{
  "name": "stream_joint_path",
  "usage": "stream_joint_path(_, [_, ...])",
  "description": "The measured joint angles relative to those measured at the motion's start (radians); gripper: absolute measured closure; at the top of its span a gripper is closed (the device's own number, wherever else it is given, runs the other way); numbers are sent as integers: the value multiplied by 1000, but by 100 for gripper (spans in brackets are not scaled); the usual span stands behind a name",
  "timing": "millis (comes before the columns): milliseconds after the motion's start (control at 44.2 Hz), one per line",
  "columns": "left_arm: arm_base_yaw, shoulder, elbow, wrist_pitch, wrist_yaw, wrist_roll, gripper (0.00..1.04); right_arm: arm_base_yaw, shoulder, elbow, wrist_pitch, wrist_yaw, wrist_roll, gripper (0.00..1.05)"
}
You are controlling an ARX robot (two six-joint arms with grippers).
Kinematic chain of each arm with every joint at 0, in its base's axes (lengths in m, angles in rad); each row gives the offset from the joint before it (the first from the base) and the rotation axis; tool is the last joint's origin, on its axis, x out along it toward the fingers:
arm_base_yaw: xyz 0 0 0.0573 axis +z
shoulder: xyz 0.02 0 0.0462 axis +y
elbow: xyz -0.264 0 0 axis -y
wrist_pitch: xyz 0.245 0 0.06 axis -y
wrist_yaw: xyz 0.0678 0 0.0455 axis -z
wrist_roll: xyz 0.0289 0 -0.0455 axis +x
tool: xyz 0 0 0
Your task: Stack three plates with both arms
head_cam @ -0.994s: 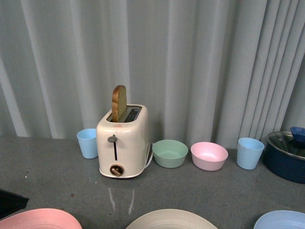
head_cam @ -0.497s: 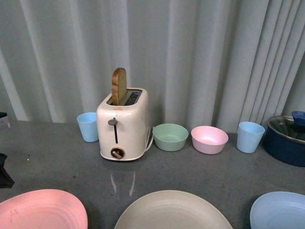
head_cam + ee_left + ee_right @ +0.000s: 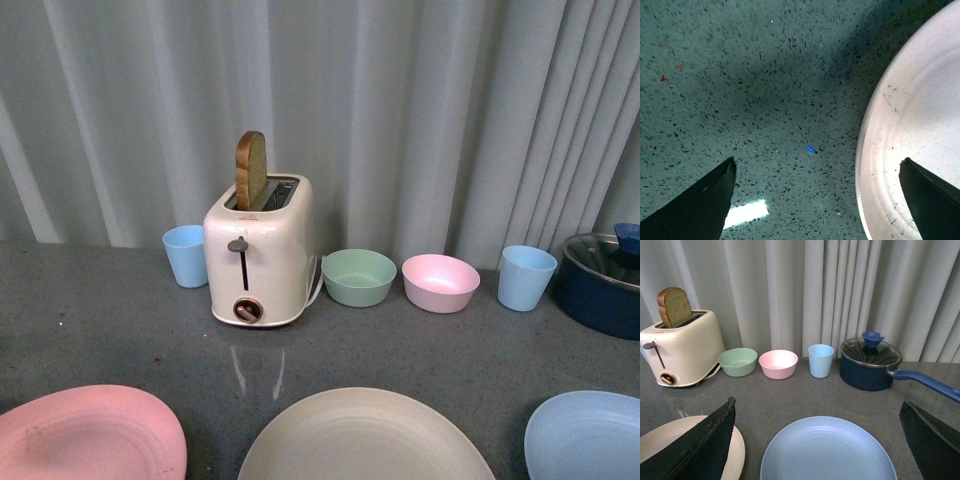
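Grippers spread wide over three separate plates.
Empty, the left gripper (image 3: pixel 817 160) hangs across the pink plate's (image 3: pixel 910 150) edge; the right gripper (image 3: pixel 817 401), also empty, hangs above the light blue plate (image 3: pixel 827 450); the cream plate (image 3: pixel 365 440) lies between them. No stacking done yet.

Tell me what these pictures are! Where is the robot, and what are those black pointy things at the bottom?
The robot has two arms, and each picture comes from one of its cameras. The front view looks out from its body. Three big plates, the pink plate, cream plate and light blue plate, lie apart on the grey counter. Behind them stand a toaster with bread, a green bowl, a pink bowl, two cups and a blue pot. The other two views come from its wrists. The black points are gripper fingers. The left gripper is open at the pink plate's edge. The right gripper is open, facing the light blue plate. Neither holds anything.
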Motion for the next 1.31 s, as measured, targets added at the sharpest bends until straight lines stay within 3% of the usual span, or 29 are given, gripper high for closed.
stream_joint_path(655, [-24, 57, -66, 90, -29, 19, 8, 0, 0, 0, 0, 0, 0, 7])
stream_joint_path(1040, [-44, 58, -84, 87, -19, 17, 79, 0, 0, 0, 0, 0, 0, 7])
stream_joint_path(1175, [-45, 50, -81, 81, -5, -2, 94, 0, 0, 0, 0, 0, 0, 7])
stream_joint_path(1311, [-44, 43, -78, 67, 6, -13, 100, 0, 0, 0, 0, 0, 0, 7])
